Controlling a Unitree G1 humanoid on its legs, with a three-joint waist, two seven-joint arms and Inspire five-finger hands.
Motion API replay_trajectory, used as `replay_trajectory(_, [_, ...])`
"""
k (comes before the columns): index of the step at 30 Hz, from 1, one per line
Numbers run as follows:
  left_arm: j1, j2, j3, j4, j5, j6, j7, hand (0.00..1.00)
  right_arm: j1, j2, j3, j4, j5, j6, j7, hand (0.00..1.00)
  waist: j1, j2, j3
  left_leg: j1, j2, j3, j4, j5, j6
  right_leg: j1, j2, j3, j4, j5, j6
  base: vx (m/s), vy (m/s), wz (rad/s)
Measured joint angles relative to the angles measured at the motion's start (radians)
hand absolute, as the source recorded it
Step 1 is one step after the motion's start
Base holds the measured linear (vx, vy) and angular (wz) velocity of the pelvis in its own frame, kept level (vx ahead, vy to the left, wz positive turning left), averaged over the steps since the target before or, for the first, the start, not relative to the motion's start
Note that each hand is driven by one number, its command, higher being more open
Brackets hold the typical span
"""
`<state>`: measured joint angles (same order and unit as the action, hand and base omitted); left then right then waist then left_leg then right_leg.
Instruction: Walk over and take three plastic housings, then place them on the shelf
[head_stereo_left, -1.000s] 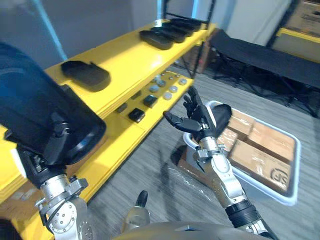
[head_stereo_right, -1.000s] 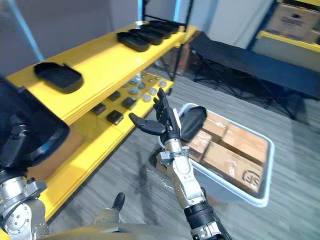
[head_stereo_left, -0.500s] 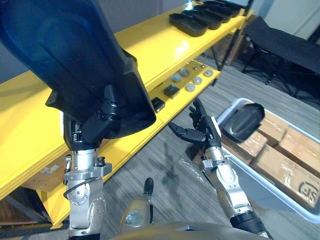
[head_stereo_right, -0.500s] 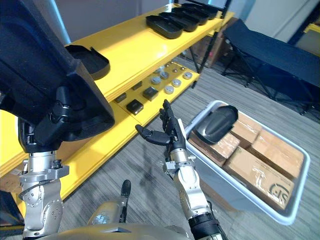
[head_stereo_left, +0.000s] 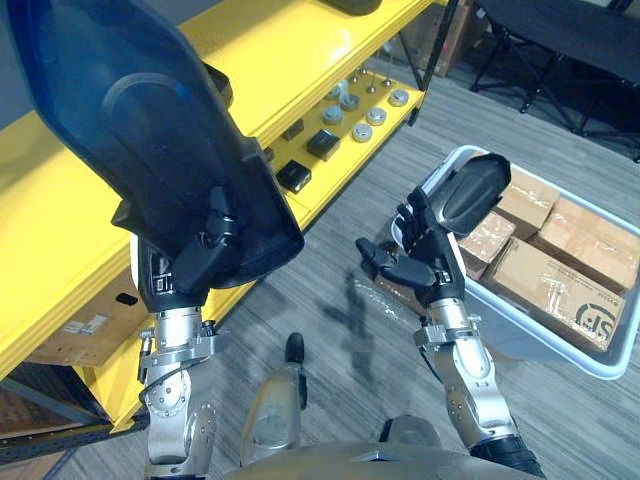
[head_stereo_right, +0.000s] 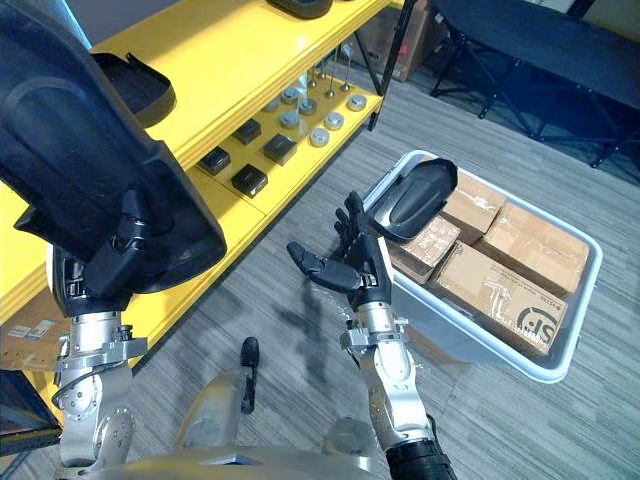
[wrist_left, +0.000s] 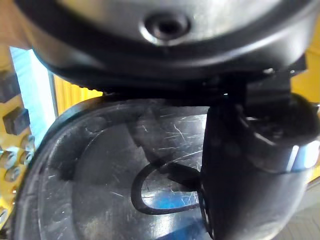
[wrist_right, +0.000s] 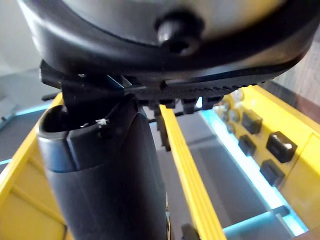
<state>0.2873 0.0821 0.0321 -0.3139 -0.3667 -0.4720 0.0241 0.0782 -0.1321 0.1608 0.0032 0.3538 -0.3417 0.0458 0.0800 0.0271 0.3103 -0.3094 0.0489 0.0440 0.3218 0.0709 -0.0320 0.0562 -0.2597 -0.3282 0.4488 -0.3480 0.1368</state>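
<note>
A yellow shelf (head_stereo_right: 230, 60) stands along the left of a grey plank floor (head_stereo_right: 520, 420), a black cot (head_stereo_right: 530, 40) behind.

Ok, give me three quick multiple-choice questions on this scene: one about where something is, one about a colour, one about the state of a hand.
1. Where does the loose housing lie?
A) on the floor
B) in the bin, on the cardboard boxes
C) on the shelf's lower level

2. What colour is the shelf?
A) blue
B) white
C) yellow

3. How is the right hand?
A) open, holding nothing
B) shut on a cardboard box
C) curled round a housing

Answers:
1 B: it leans on the boxes at the bin's corner nearest the right hand.
2 C: its boards are bright yellow on both levels.
3 A: its fingers are spread with nothing between them, while the left hand grips the held housing.
</note>
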Motion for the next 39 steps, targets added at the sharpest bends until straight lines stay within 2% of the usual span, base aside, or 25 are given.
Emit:
replay_trajectory(2, [0.03, -0.011, 0.016, -0.014, 0.025, 0.0, 0.008, 0.0, -0.009, 0.025, 0.005, -0.007, 0.008, -0.007, 0.003, 1.0, 0.0, 0.001, 0.002, -0.017, -0.003, 0.01, 0.107, -0.075, 0.006, 0.029, -0.019, -0.001, 0.022, -0.038, 0.0, 0.04, 0.086, -0.02])
replay_trajectory(3, [0.04, -0.01, 0.027, -0.029, 0.041, 0.0, 0.004, 0.0, -0.013, 0.035, 0.005, -0.009, 0.009, -0.014, 0.002, 1.0, 0.002, -0.013, 0.008, -0.035, 0.001, 0.021, 0.187, -0.117, 0.035, 0.043, -0.031, -0.002, 0.02, -0.048, -0.007, 0.08, 0.143, 0.01])
replay_trajectory(4, [0.041, -0.007, 0.037, -0.047, 0.052, 0.001, -0.004, 0.0, -0.013, 0.041, 0.005, -0.012, 0.01, -0.017, 0.002, 1.0, 0.013, -0.011, 0.009, -0.046, 0.011, 0.056, 0.309, -0.18, 0.06, 0.067, -0.034, -0.003, 0.019, -0.055, -0.007, 0.15, 0.184, 0.06])
replay_trajectory(5, [0.041, -0.004, 0.046, -0.07, 0.063, 0.002, -0.016, 0.0, 0.001, 0.049, 0.007, -0.022, 0.01, -0.018, -0.003, 1.0, 0.019, 0.001, -0.004, -0.023, 0.015, 0.104, 0.364, -0.286, 0.084, 0.11, -0.027, -0.018, 0.046, -0.06, -0.019, 0.23, 0.159, 0.06])
replay_trajectory(6, [0.035, -0.003, 0.055, -0.084, 0.064, 0.001, -0.022, 0.0, 0.003, 0.05, 0.009, -0.029, 0.01, -0.022, -0.005, 1.0, 0.025, -0.003, -0.003, -0.019, 0.013, 0.101, 0.374, -0.325, 0.071, 0.083, -0.042, -0.007, 0.127, -0.057, -0.051, 0.3, 0.195, 0.36])
replay_trajectory(7, [0.021, -0.005, 0.068, -0.092, 0.064, 0.002, -0.027, 0.0, 0.008, 0.061, 0.018, -0.032, 0.01, -0.028, -0.009, 1.0, 0.023, -0.019, -0.009, -0.014, -0.014, 0.095, 0.372, -0.339, 0.083, -0.001, -0.085, 0.027, 0.294, 0.005, -0.106, 0.32, 0.182, 0.48])
replay_trajectory(8, [0.025, -0.003, 0.083, -0.101, 0.066, 0.007, -0.027, 0.0, 0.005, 0.061, 0.031, -0.031, 0.009, -0.028, -0.009, 1.0, 0.022, -0.024, -0.016, 0.007, -0.033, 0.085, 0.332, -0.336, 0.091, -0.061, -0.101, 0.054, 0.388, 0.109, -0.139, 0.28, 0.162, 0.49])
replay_trajectory(9, [0.036, -0.001, 0.096, -0.109, 0.066, 0.009, -0.026, 0.0, 0.003, 0.062, 0.041, -0.032, 0.007, -0.031, -0.008, 1.0, 0.022, -0.026, -0.019, 0.023, -0.042, 0.079, 0.304, -0.33, 0.099, -0.079, -0.099, 0.076, 0.414, 0.145, -0.127, 0.32, 0.102, 0.42])
replay_trajectory(10, [0.041, 0.003, 0.114, -0.12, 0.066, 0.009, -0.013, 0.0, -0.002, 0.067, 0.061, -0.035, 0.005, -0.044, -0.006, 1.0, 0.023, -0.024, -0.022, 0.054, -0.053, 0.053, 0.252, -0.312, 0.118, -0.098, -0.069, 0.094, 0.437, 0.125, -0.109, 0.33, 0.051, 0.55])
replay_trajectory(12, [0.021, 0.007, 0.14, -0.124, 0.064, 0.01, 0.003, 0.0, -0.027, 0.068, 0.068, -0.039, 0.006, -0.045, 0.0, 1.0, 0.016, -0.023, -0.022, 0.109, -0.077, 0.001, 0.165, -0.279, 0.105, -0.115, -0.021, 0.086, 0.41, 0.079, -0.099, 0.31, 0.012, 0.79])
replay_trajectory(14, [-0.014, 0.025, 0.145, -0.123, 0.059, 0.01, 0.021, 0.0, -0.061, 0.044, 0.05, -0.057, 0.007, -0.047, 0.014, 1.0, 0.0, -0.015, -0.038, 0.158, -0.108, -0.077, 0.078, -0.252, 0.098, -0.174, 0.051, 0.119, 0.296, 0.039, -0.11, 0.26, -0.043, 1.1])
replay_trajectory(15, [-0.037, 0.035, 0.137, -0.119, 0.059, 0.01, 0.033, 0.0, -0.071, 0.031, 0.036, -0.075, 0.007, -0.056, 0.016, 1.0, -0.011, -0.007, -0.046, 0.164, -0.117, -0.121, 0.065, -0.249, 0.093, -0.212, 0.091, 0.183, 0.242, 0.039, -0.11, 0.28, -0.094, 1.62])
replay_trajectory(16, [-0.079, 0.05, 0.113, -0.101, 0.061, 0.01, 0.048, 0.0, -0.072, 0.015, 0.013, -0.107, 0.009, -0.075, 0.012, 1.0, -0.033, 0.008, -0.055, 0.175, -0.13, -0.19, 0.07, -0.249, 0.086, -0.247, 0.145, 0.305, 0.18, 0.044, -0.102, 0.35, -0.159, 1.83])
replay_trajectory(17, [-0.103, 0.06, 0.095, -0.086, 0.062, 0.01, 0.058, 0.0, -0.07, 0.008, 0.0, -0.133, 0.009, -0.084, 0.009, 1.0, -0.046, 0.009, -0.058, 0.194, -0.141, -0.241, 0.075, -0.255, 0.072, -0.254, 0.169, 0.385, 0.151, 0.056, -0.081, 0.31, -0.177, 1.92])
replay_trajectory(18, [-0.113, 0.064, 0.083, -0.078, 0.061, 0.01, 0.062, 0.0, -0.07, 0.007, -0.009, -0.166, 0.01, -0.086, 0.007, 1.0, -0.057, 0.001, -0.063, 0.216, -0.153, -0.285, 0.076, -0.263, 0.057, -0.257, 0.177, 0.442, 0.122, 0.072, -0.058, 0.33, -0.264, 1.6])
replay_trajectory(19, [-0.111, 0.063, 0.078, -0.078, 0.06, 0.011, 0.062, 0.0, -0.07, 0.009, -0.015, -0.205, 0.01, -0.087, 0.004, 1.0, -0.058, -0.012, -0.077, 0.23, -0.162, -0.313, 0.076, -0.274, 0.04, -0.259, 0.164, 0.445, 0.08, 0.091, -0.037, 0.34, -0.348, 1.49])
replay_trajectory(21, [-0.093, 0.062, 0.072, -0.089, 0.058, 0.011, 0.071, 0.0, -0.084, 0.011, -0.011, -0.307, 0.014, -0.106, 0.004, 1.0, -0.048, -0.061, -0.126, 0.226, -0.176, -0.325, 0.109, -0.314, -0.023, -0.241, 0.102, 0.371, -0.052, 0.239, -0.061, 0.36, -0.431, 1.39])
replay_trajectory(22, [-0.074, 0.033, 0.07, -0.088, 0.055, 0.012, 0.07, 0.0, -0.111, -0.001, -0.013, -0.342, 0.014, -0.128, 0.006, 1.0, -0.043, -0.04, -0.144, 0.211, -0.137, -0.309, 0.144, -0.343, -0.049, -0.203, 0.113, 0.313, -0.069, 0.203, -0.034, 0.28, -0.392, 1.14])
replay_trajectory(23, [-0.059, 0.016, 0.066, -0.088, 0.052, 0.014, 0.068, 0.0, -0.126, -0.014, -0.014, -0.354, 0.014, -0.134, 0.006, 1.0, -0.039, -0.023, -0.155, 0.201, -0.105, -0.291, 0.15, -0.346, -0.053, -0.184, 0.129, 0.28, -0.088, 0.209, -0.044, 0.27, -0.44, 1.09])
replay_trajectory(25, [-0.042, -0.011, 0.06, -0.071, 0.017, 0.016, 0.045, 0.0, -0.166, -0.043, -0.046, -0.367, 0.013, -0.144, 0.006, 1.0, -0.029, 0.013, -0.177, 0.198, -0.009, -0.168, 0.108, -0.327, -0.054, -0.113, 0.169, 0.178, -0.153, 0.213, -0.076, 0.15, -0.312, 1.04])
replay_trajectory(28, [-0.057, -0.017, 0.053, -0.043, -0.004, 0.016, 0.015, 0.0, -0.165, -0.052, -0.123, -0.334, 0.012, -0.144, 0.006, 1.0, -0.033, 0.016, -0.181, 0.215, 0.035, -0.031, 0.016, -0.255, -0.042, -0.055, 0.158, 0.081, -0.199, 0.212, -0.092, 0.07, -0.211, 1.04])
replay_trajectory(29, [-0.063, -0.022, 0.04, -0.034, -0.005, 0.017, 0.006, 0.0, -0.151, -0.052, -0.165, -0.321, 0.013, -0.145, 0.006, 1.0, -0.036, 0.018, -0.182, 0.217, 0.034, 0.01, -0.024, -0.221, -0.033, -0.038, 0.145, 0.047, -0.223, 0.215, -0.096, 0.02, -0.097, 0.77])
replay_trajectory(33, [-0.064, -0.025, 0.019, -0.028, 0.0, 0.022, -0.012, 0.0, -0.131, -0.048, -0.221, -0.239, 0.014, -0.143, 0.008, 1.0, -0.032, 0.017, -0.184, 0.239, 0.005, 0.006, -0.114, -0.158, -0.025, -0.022, 0.128, 0.025, -0.27, 0.243, -0.095, -0.01, 0.007, 0.3])
replay_trajectory(37, [-0.05, -0.023, 0.018, -0.014, 0.031, 0.041, -0.015, 0.0, -0.086, 0.003, -0.224, -0.222, 0.069, -0.137, 0.053, 1.0, -0.033, 0.013, -0.187, 0.249, -0.014, 0.005, -0.131, -0.149, -0.019, 0.005, 0.118, 0.025, -0.311, 0.261, -0.079, -0.04, 0.064, 0.06])
replay_trajectory(39, [-0.042, -0.023, 0.02, -0.007, 0.038, 0.041, -0.015, 0.0, -0.061, 0.02, -0.225, -0.22, 0.101, -0.136, 0.071, 1.0, -0.033, 0.016, -0.185, 0.223, -0.012, -0.006, -0.075, -0.166, -0.013, 0.005, 0.121, 0.024, -0.309, 0.26, -0.078, -0.05, 0.062, 0.08])
